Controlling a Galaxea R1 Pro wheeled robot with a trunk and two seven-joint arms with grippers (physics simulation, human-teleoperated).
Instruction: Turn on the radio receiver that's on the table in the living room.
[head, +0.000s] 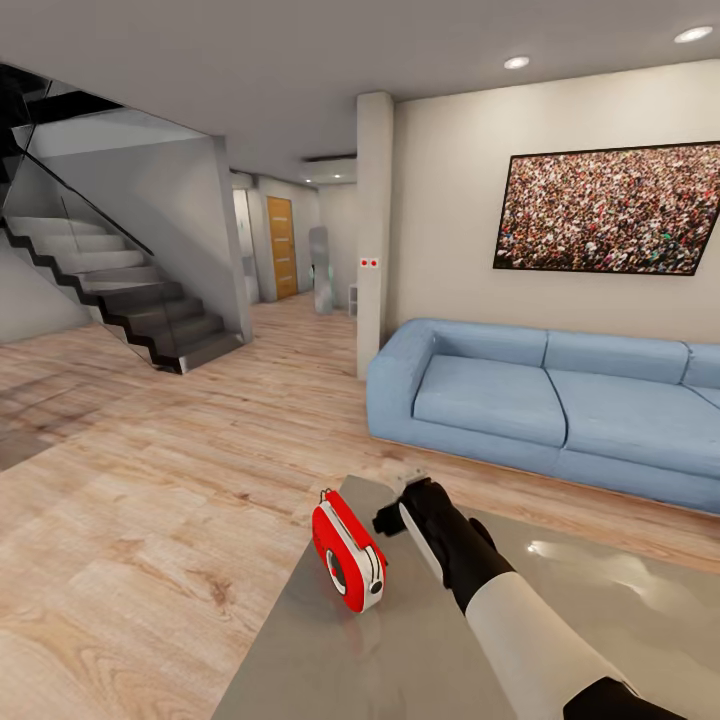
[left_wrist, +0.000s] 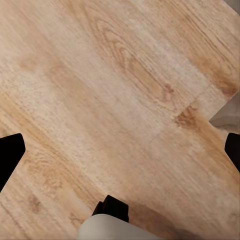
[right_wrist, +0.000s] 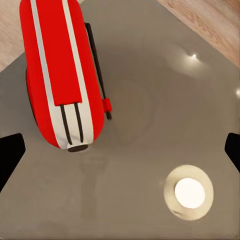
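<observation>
One red radio receiver (head: 348, 550) stands upright on the grey worktop (head: 400, 650), close to the corner at the worktop's far end, and we see it at about 6 o'clock from the middle of the head view. Our right tool (head: 408, 492) hangs over the same corner, just beside the receiver at its 2 o'clock, apart from it so far as we can tell. In the right wrist view the receiver (right_wrist: 62, 75) shows its red body with white stripes and a thin dark handle along one side, and the two dark fingertips (right_wrist: 10, 157) sit at opposite edges of the picture, so this tool is spread wide with nothing between its fingers. The glossy worktop (right_wrist: 150, 125) reflects a round ceiling light. In the left wrist view our left tool (left_wrist: 120, 155) is likewise spread, its fingertips (left_wrist: 9, 155) at the two edges, above the light wood floor (left_wrist: 100, 75). Beyond the worktop, at 3 o'clock, a blue sofa (head: 540, 400) stands against a beige wall under a crowd picture (head: 610, 208); a staircase (head: 110, 280) rises at 10 o'clock.
</observation>
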